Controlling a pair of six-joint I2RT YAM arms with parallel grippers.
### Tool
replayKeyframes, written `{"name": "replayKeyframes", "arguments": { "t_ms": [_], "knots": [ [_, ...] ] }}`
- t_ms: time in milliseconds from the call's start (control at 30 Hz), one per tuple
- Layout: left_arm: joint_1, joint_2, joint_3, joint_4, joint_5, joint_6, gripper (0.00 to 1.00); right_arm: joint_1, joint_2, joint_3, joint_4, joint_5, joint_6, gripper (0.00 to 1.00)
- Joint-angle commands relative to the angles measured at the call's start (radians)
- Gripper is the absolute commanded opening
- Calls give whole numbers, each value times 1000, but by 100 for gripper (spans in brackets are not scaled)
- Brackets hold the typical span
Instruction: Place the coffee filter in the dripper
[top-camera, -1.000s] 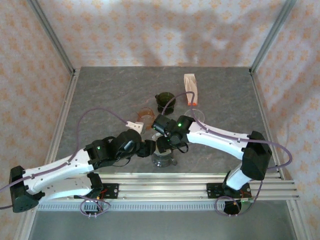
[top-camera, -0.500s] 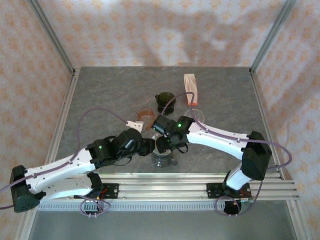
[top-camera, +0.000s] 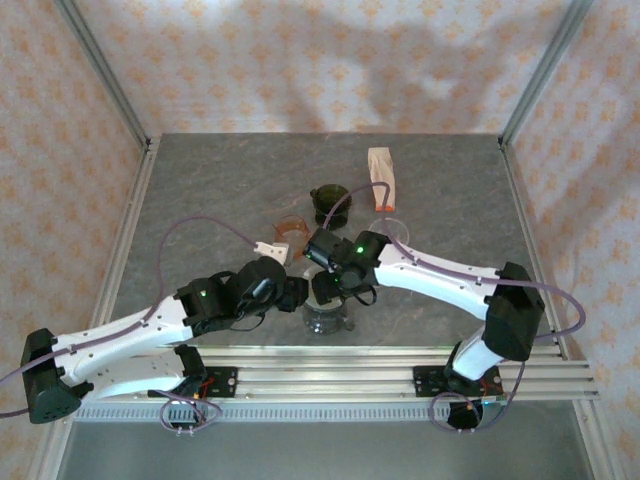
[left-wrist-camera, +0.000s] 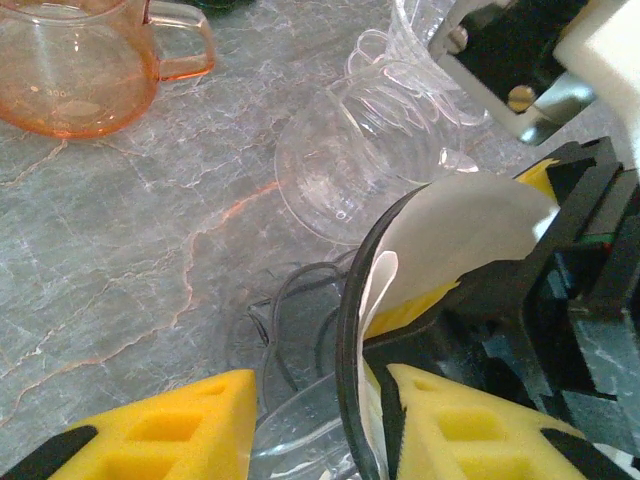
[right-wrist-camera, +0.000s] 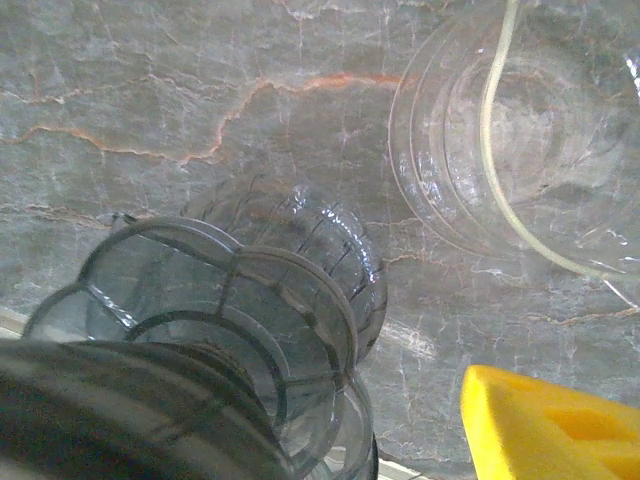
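Observation:
The dripper (top-camera: 325, 318) is a smoky clear ribbed cone near the table's front edge, between both arms. In the left wrist view its dark rim (left-wrist-camera: 350, 330) runs up between my yellow pads, with the white coffee filter (left-wrist-camera: 470, 225) lying just inside it. My left gripper (left-wrist-camera: 320, 430) is partly closed and straddles the rim, one pad outside with a gap and one inside by the paper. My right gripper (top-camera: 335, 283) hangs over the dripper, black body behind the filter. Its one visible pad (right-wrist-camera: 545, 425) stands clear of the dripper (right-wrist-camera: 285, 290), jaws wide.
An orange glass carafe (left-wrist-camera: 75, 70) and a clear glass vessel (left-wrist-camera: 365, 150) stand just beyond the dripper. A dark green cup (top-camera: 328, 203) and a tan pack of filters (top-camera: 381, 178) sit further back. A clear glass ring (right-wrist-camera: 520, 140) lies right of the dripper.
My left gripper's jaws have narrowed around the dripper's rim and the arm has edged slightly forward. The right arm has stayed put.

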Motion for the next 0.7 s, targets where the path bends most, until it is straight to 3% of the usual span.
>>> {"name": "replayKeyframes", "arguments": {
  "t_ms": [0,667],
  "knots": [
    [8,9,-10,28,2,-13,37,6,-67,39,-26,58,-5,73],
    [6,11,-24,41,6,-22,37,6,-250,-79,-94,100,56,68]
  ]
}}
